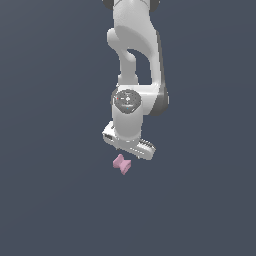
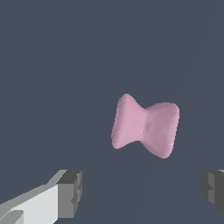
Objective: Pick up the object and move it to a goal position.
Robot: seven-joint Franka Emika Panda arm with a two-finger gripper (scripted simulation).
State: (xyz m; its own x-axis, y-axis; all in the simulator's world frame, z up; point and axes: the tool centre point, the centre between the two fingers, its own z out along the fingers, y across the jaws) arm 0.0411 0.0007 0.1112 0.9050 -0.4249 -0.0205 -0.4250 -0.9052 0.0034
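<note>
Pink bow-tie block [image 1: 122,164] lies flat on a plain dark grey-blue bench [image 1: 45,200], just below and slightly toward the exterior view's left of the end effector [image 1: 129,148], which hangs from a white arm [image 1: 134,60] reaching down from above; the block is narrow at its waist and flared at both ends, and looks much smaller than the hand above it. From the wrist view, the block [image 2: 145,126] sits ahead of the two dark finger pads [image 2: 70,194], which stand wide apart with empty space between them; nothing is gripped, and the block is not yet between the pads.

Judging from this, the step in hand is the approach before the grasp; to do it well, the end effector should shift until the block's narrow waist lies centred between the fingers, then turn so the pads close across that waist or squarely on two parallel faces, not on the slanted flares, where the block could squirt out; only then should it descend, stopping short of pressing into the surface, and close gently.

Bench surface is a uniform, unmarked dark slate with no visible edge, texture or seam; no other objects, walls or goal marker show in either view, so I cannot tell where the goal lies.
</note>
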